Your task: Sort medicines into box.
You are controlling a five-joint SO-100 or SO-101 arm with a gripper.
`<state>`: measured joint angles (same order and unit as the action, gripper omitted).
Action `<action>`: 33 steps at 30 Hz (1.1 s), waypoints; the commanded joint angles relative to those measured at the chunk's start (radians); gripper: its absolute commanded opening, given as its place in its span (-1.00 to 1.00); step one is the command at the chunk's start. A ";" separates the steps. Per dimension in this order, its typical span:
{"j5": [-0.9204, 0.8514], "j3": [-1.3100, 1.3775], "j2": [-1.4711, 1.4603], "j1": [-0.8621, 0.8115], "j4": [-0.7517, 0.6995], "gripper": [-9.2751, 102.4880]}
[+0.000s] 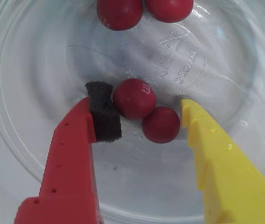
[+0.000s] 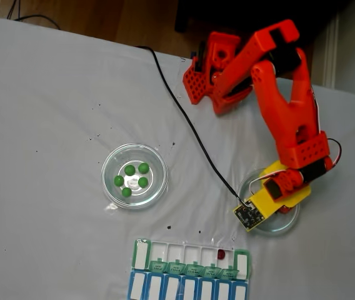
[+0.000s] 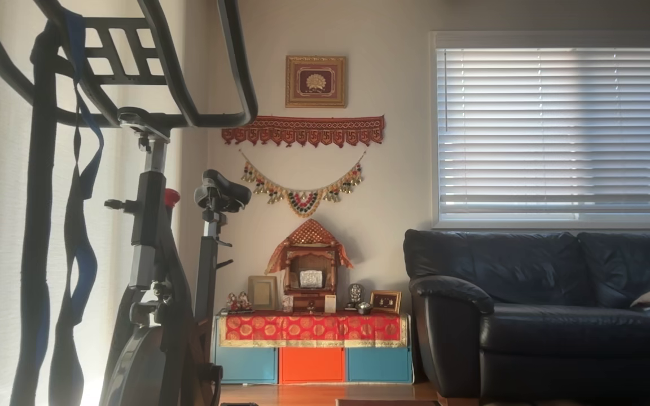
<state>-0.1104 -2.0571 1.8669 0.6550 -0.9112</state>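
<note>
The end effector [image 1: 144, 109] is open inside a clear dish [image 1: 39, 84], its fingers bracketing two dark red pills [image 1: 134, 98] without gripping. In the fixed view, one red pill [image 2: 220, 254] lies in the green box [image 2: 190, 253] on the worktop [image 2: 52, 112].

Wrist view: gripper [image 1: 144, 109] spread wide inside clear dish [image 1: 34, 84]; two dark red pills [image 1: 134, 98] touching each other fill the gap at centre; two more pills [image 1: 120, 12] at top edge; bare dish floor left, right and lower centre
</note>
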 commanded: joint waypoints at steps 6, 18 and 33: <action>-0.006 0.023 0.043 0.002 0.008 -0.59; -0.018 0.026 0.048 -0.002 0.005 -0.48; -0.133 0.259 0.008 -0.066 -0.310 -0.17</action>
<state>-0.2102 -1.9221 1.8653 0.6059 -1.1658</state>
